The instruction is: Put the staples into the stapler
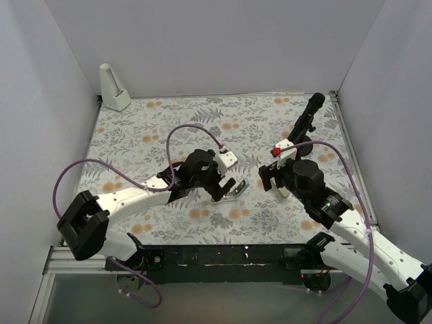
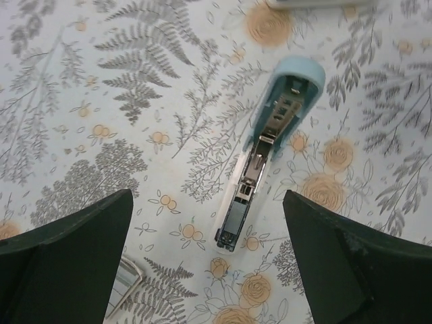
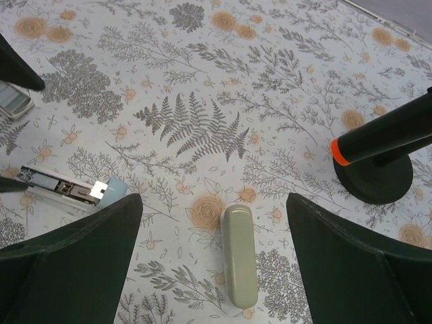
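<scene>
The light-blue stapler (image 2: 289, 84) lies flat and hinged open on the flowered mat, its silver rail (image 2: 247, 192) facing up. It also shows in the top view (image 1: 237, 190) and the right wrist view (image 3: 67, 190). My left gripper (image 2: 209, 270) is open and empty, hovering just above the rail's free end. The small beige staple box (image 2: 125, 287), grey inside, lies by the left finger; it also shows in the right wrist view (image 3: 13, 101). My right gripper (image 3: 212, 270) is open and empty above an olive-gold bar (image 3: 240, 264).
A black stand with an orange ring (image 3: 375, 154) stands to the right of the right gripper, also visible at the back right (image 1: 307, 118). A white wedge-shaped object (image 1: 115, 88) sits in the back left corner. White walls enclose the mat (image 1: 135, 135).
</scene>
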